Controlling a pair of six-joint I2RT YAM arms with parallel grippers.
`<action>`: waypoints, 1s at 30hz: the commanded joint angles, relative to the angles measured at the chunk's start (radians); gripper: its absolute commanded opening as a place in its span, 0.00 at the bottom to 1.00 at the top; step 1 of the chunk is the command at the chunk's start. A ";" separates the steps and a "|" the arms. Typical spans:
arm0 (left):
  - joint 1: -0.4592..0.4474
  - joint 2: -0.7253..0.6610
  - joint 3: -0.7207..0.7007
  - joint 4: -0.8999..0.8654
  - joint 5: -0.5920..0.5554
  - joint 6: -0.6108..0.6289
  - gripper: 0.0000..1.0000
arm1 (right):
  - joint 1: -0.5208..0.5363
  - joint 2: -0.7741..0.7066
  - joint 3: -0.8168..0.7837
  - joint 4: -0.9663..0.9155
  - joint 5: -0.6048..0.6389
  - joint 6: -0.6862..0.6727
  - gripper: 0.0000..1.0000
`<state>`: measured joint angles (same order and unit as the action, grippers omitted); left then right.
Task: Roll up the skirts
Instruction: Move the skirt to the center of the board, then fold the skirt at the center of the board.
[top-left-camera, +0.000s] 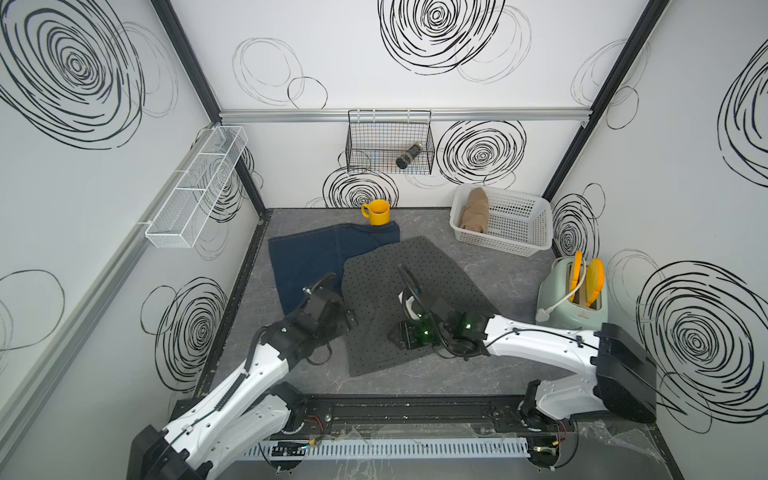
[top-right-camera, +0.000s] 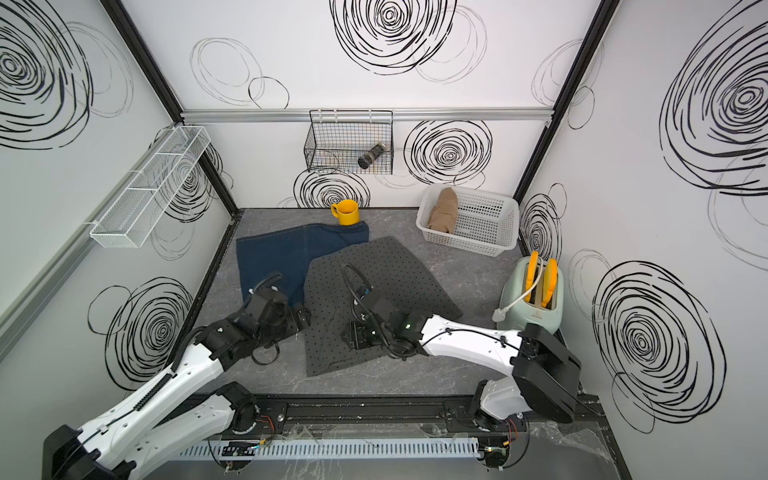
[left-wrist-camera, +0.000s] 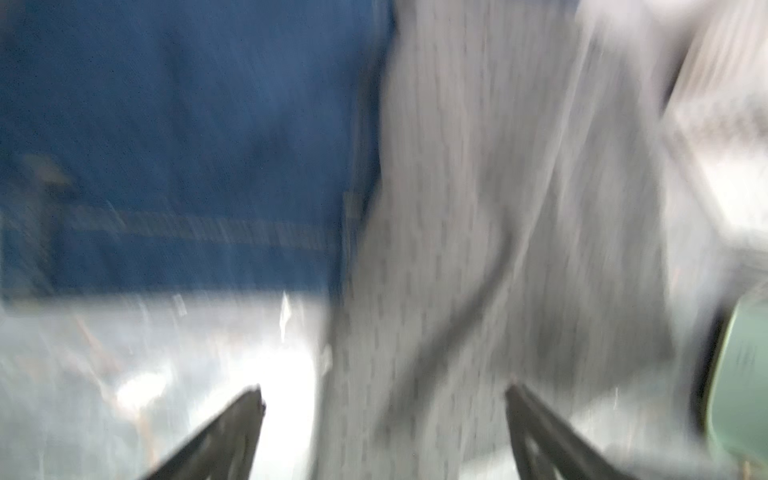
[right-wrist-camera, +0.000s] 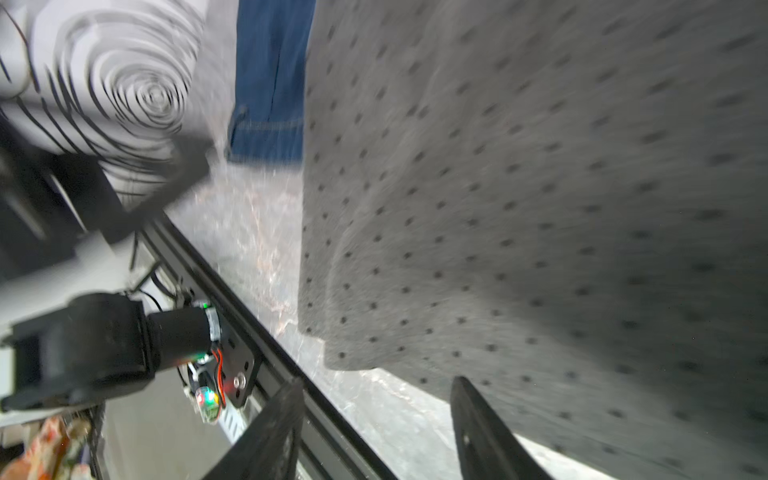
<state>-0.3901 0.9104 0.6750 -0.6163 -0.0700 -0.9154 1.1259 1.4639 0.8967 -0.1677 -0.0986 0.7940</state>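
So, left gripper (left-wrist-camera: 385, 390) and right gripper (right-wrist-camera: 376, 380) both spread, holding nothing.
Dotted skirt (top-left-camera: 411, 282) lies spread out beneath them, overlapping the denim skirt (top-left-camera: 307, 257); I'd pinch its near hem evenly, or the roll goes crooked.

Bright even light, heavy motion blur in left wrist view
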 joint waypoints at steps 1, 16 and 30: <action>0.144 0.136 0.077 0.101 0.131 0.157 0.96 | 0.074 0.089 0.100 -0.029 0.065 0.026 0.68; 0.258 0.759 0.394 0.284 0.327 0.189 0.88 | 0.224 0.423 0.430 -0.189 0.131 0.033 0.77; 0.289 0.844 0.353 0.449 0.453 0.088 0.13 | 0.217 0.655 0.532 -0.308 0.128 0.070 0.11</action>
<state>-0.1040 1.7458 1.0370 -0.2306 0.3550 -0.8055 1.3491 2.1006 1.4704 -0.4171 0.0376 0.8471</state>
